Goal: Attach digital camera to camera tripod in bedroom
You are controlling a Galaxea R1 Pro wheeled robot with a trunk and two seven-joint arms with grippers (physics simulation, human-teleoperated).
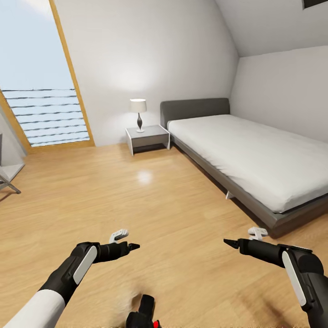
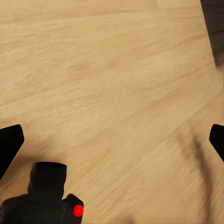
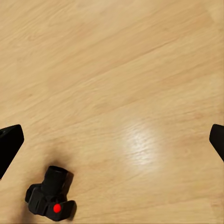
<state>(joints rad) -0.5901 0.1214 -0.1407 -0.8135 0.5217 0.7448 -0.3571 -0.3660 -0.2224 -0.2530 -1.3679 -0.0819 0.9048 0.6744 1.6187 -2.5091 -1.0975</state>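
Observation:
The digital camera, a small black body with a red dot, lies on the wood floor at the bottom middle of the head view, between my two arms. It also shows in the left wrist view and the right wrist view. My left gripper hovers above the floor to the camera's left, open and empty. My right gripper hangs to the camera's right, open and empty too. The camera tripod is out of view.
A grey-framed bed with a white mattress fills the right side. A nightstand with a lamp stands by the back wall. The wood-framed window with thin dark rails outside is at the left. A grey object is cut off at the left edge.

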